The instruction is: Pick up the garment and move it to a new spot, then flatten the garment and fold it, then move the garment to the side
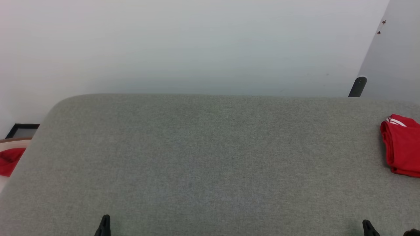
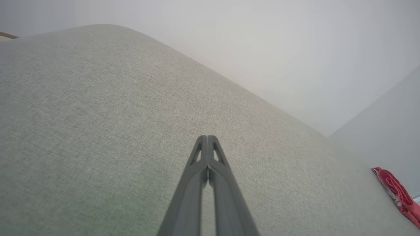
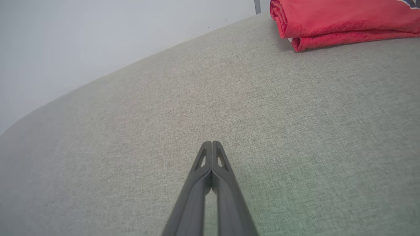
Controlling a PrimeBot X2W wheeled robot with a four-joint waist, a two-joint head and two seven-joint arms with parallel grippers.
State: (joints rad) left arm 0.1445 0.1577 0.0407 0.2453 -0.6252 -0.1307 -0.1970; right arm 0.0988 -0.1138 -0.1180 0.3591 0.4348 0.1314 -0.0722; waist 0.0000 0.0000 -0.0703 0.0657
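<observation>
Both jaws are pinched together on nothing, and your folded garment (image 1: 402,149) sits farther out, right of your right gripper (image 3: 212,144), the nearer arm

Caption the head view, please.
Folded red jersey tee lies at grey fabric surface's right edge; left gripper and right gripper shut, empty.

a bare indoor room: grey fabric-covered surface (image 1: 210,157) against plain white wall (image 1: 197,46).
</observation>
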